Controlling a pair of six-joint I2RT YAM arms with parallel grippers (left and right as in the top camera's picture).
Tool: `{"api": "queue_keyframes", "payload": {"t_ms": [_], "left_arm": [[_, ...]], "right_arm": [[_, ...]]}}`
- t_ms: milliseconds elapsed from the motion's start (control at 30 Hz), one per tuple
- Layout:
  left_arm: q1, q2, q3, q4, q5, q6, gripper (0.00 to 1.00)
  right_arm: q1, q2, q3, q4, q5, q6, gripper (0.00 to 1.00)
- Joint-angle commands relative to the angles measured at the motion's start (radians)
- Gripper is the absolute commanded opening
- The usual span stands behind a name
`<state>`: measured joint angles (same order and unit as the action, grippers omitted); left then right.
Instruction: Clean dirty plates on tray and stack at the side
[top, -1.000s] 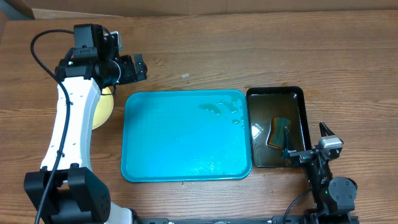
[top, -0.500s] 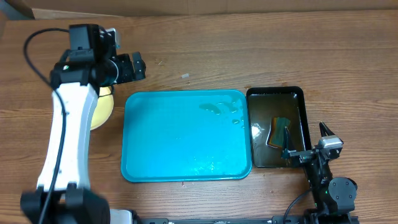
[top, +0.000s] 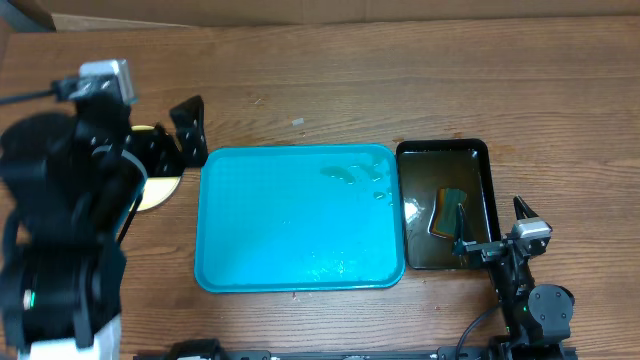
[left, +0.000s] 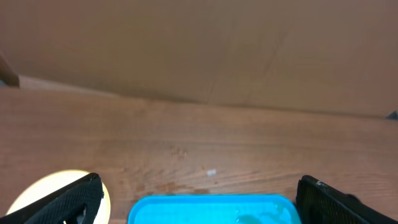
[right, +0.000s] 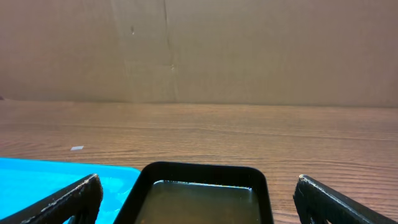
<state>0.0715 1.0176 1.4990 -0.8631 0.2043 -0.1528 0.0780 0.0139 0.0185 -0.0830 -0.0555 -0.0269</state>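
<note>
The turquoise tray (top: 300, 215) lies mid-table with no plates on it, only wet patches (top: 355, 175) near its far right corner. A pale yellow plate (top: 158, 190) sits on the table left of the tray, mostly hidden under my left arm. It also shows in the left wrist view (left: 37, 190). No white plates are visible. My left gripper (top: 178, 138) is open and empty, raised above the tray's far left corner (left: 211, 210). My right gripper (top: 492, 228) is open and empty at the near right side of the black tray.
A black tray of water (top: 445, 150) stands right of the turquoise tray, with a sponge (top: 450, 210) lying in it. Its rim shows low in the right wrist view (right: 199, 171). A brown cardboard wall runs along the table's far edge. A small white scrap (top: 298, 122) lies behind the tray.
My left arm has lifted toward the overhead camera and swung left, now covering most of the yellow plate. Its gripper shifted slightly nearer and left. The right arm has not moved.
</note>
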Motion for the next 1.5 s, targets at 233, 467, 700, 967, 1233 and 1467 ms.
{"api": "queue_keyframes", "payload": {"t_ms": [233,467,700,967,1233,1467], "left_arm": [[-0.007,-0.310,-0.365,-0.001,-0.005,0.007,1.00],[-0.007,-0.533,-0.729,0.016,-0.040,0.007,1.00],[-0.007,-0.763,-1.069,0.371,-0.037,-0.053,1.00],[-0.006,-0.986,-1.318,1.052,-0.063,-0.105,1.00],[-0.006,-1.014,-1.431,1.207,-0.101,-0.106,1.00],[-0.005,-1.014,-1.495,1.097,-0.117,-0.106,1.00]], "right_arm": [[-0.007,-0.011,-0.011,0.004,-0.006,-0.007,1.00],[-0.007,-0.011,-0.011,0.004,-0.006,-0.007,1.00],[-0.007,-0.011,-0.011,0.004,-0.006,-0.007,1.00],[-0.007,-0.011,-0.011,0.004,-0.006,-0.007,1.00],[-0.007,-0.011,-0.011,0.004,-0.006,-0.007,1.00],[-0.007,-0.011,-0.011,0.004,-0.006,-0.007,1.00]]}}
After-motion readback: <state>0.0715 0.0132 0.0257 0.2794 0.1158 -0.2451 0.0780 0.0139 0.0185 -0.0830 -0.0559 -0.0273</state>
